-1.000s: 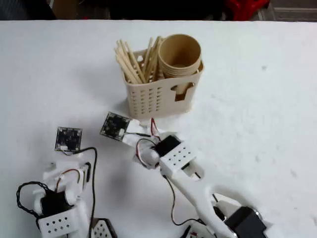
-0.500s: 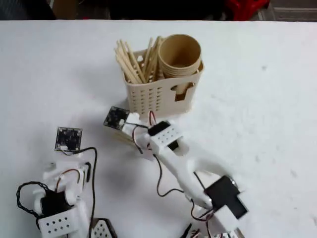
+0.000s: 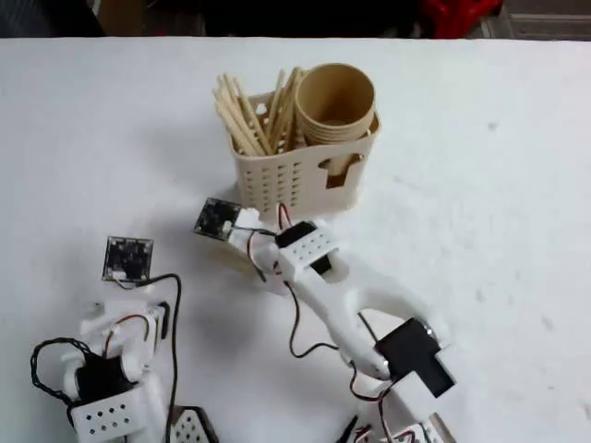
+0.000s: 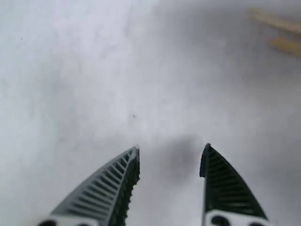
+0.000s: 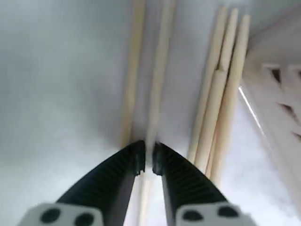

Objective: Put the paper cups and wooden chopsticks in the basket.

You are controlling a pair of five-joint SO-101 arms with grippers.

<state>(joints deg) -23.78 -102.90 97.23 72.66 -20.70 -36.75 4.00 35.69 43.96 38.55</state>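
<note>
Pale wooden chopsticks (image 5: 160,70) by the cream plastic basket (image 3: 295,180): right gripper (image 5: 148,153) has pushed in, clamping one for pickup; left gripper (image 4: 171,148) gapes.

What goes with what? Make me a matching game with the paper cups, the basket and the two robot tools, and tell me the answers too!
Things:
1. paper cups
2. basket
3. left tool
4. right tool

Where or how:
A. open, over bare table
B. pinched on a loose chopstick lying near the basket
C. stacked inside the basket, next to a bunch of chopsticks
D. standing upright on the table, cream with little holes

Pairs: 1-C, 2-D, 3-A, 4-B.
</note>
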